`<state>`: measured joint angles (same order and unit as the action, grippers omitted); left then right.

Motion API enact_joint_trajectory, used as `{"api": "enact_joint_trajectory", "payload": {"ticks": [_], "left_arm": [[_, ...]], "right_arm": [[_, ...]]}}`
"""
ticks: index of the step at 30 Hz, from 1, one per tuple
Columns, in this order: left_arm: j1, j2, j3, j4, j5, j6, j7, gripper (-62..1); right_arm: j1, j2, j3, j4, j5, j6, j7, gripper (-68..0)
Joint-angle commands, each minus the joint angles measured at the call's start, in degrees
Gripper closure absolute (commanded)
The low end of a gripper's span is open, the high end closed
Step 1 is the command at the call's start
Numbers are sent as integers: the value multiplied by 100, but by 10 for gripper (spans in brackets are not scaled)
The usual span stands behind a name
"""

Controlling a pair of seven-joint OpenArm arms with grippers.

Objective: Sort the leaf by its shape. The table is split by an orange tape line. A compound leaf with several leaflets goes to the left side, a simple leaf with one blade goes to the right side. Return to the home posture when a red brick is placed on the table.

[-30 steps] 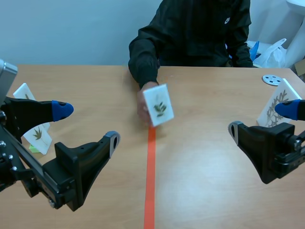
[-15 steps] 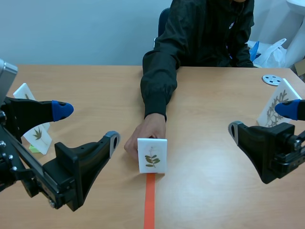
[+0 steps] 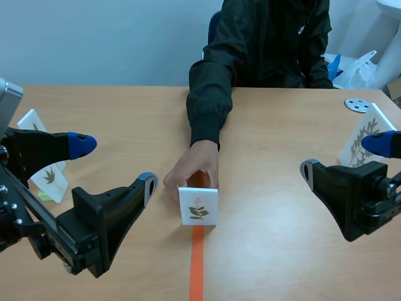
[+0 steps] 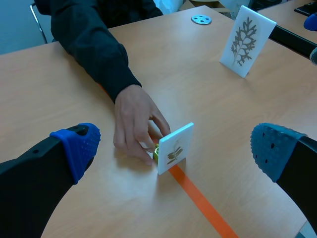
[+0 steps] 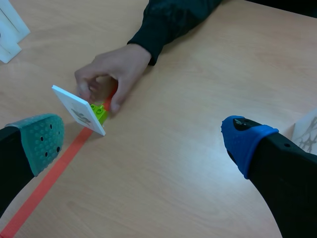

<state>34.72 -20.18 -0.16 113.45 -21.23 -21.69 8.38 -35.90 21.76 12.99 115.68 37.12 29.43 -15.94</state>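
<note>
We list: leaf card (image 3: 198,205) upright on the orange tape line (image 3: 197,263), mid-table, a person's hand (image 3: 191,170) against its far side; left gripper (image 3: 114,164) and right gripper (image 3: 343,157) both spread wide, holding nothing.

Setting: lab or office test room. Evidence: pale wood table (image 3: 125,106) marked with orange tape line (image 3: 197,263); plain pale wall (image 3: 94,37) behind table; person (image 3: 269,37) seated at table's far side; white plastic bag (image 3: 360,69) beyond table's far right corner.
</note>
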Motion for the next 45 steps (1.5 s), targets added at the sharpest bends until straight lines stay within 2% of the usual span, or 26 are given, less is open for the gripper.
{"api": "enact_joint_trajectory", "payload": {"ticks": [1, 13, 20, 26, 36, 45], "left_arm": [[-15, 13, -26, 13, -35, -13, -81, -623], [-15, 13, -26, 13, -17, -13, -81, -623], [-15, 13, -26, 13, -17, -13, -81, -623], [-15, 13, -26, 13, -17, -11, -83, -623], [-15, 13, -28, 13, -17, -11, -83, -623], [-31, 15, -52, 13, -17, 9, -87, -623]], "right_arm": [[68, 79, 55, 15, 79, 0, 83, -679], [70, 81, -9, 13, 59, 2, 57, -679], [295, 101, -455, -179, -103, 2, 63, -679], [881, 254, -1034, -713, -339, 7, 133, -679], [2002, 269, -2304, -1864, -767, 48, 396, -679], [3029, 267, -3528, -2916, -1386, 46, 1189, -679]]}}
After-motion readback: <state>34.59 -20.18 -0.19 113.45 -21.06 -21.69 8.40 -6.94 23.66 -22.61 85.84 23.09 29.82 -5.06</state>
